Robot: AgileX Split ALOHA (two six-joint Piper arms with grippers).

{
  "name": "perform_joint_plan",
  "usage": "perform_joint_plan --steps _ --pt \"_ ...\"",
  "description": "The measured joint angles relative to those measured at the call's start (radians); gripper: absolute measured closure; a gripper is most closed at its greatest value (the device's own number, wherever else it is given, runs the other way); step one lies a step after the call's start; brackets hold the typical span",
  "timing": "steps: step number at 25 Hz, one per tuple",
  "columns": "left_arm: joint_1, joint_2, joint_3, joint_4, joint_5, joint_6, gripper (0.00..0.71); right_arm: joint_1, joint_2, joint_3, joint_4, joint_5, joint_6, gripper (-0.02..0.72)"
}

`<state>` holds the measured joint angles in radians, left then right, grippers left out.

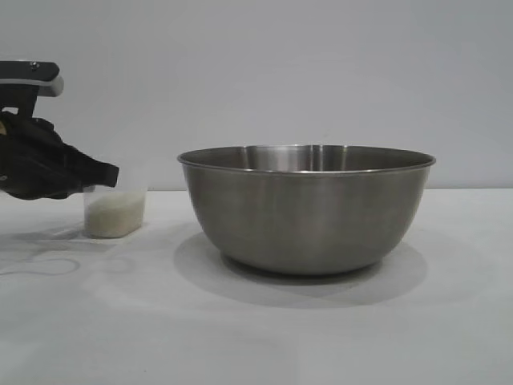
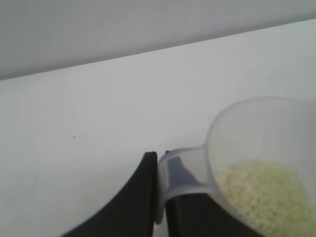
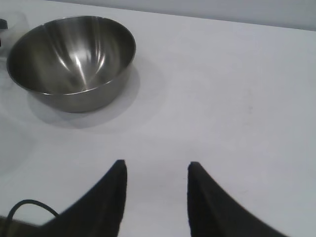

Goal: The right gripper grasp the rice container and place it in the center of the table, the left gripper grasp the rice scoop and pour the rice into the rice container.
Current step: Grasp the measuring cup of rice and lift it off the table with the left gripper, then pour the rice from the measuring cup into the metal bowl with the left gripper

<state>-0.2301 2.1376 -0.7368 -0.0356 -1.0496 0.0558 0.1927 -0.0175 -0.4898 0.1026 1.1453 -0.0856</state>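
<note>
The left gripper (image 2: 160, 197), fingers pinched on the handle of the scoop (image 1: 115, 210) of rice (image 2: 261, 190), apparently resting on the table (image 1: 256, 337), with the bowl (image 1: 306, 207) just to its right at centre; right gripper (image 3: 155, 187) parked open, well apart.

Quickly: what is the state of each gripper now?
Left gripper: shut on the handle of the rice scoop.
Right gripper: open, holding nothing, away from the rice container.

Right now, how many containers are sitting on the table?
2. The steel bowl stands mid-table, empty. The clear rice scoop, holding rice, stands left of it, its handle pinched by the left gripper. Nothing else shows.
</note>
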Motion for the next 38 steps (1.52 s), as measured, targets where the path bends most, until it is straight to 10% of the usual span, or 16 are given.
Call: perform_joint_plan --steps 9,23,38 --pt "-0.013 -0.160 -0.004 0.134 -0.042 0.102 0.710 0.000 0.000 0.000 0.000 0.000 0.000 0.414" --pt "-0.243 -0.230 -0.155 0.315 0.075 0.941 0.710 0.000 0.000 0.000 0.000 0.000 0.001 0.414" --pt "-0.257 -0.235 -0.266 0.801 0.257 1.212 0.710 0.000 0.000 0.000 0.000 0.000 0.007 0.414"
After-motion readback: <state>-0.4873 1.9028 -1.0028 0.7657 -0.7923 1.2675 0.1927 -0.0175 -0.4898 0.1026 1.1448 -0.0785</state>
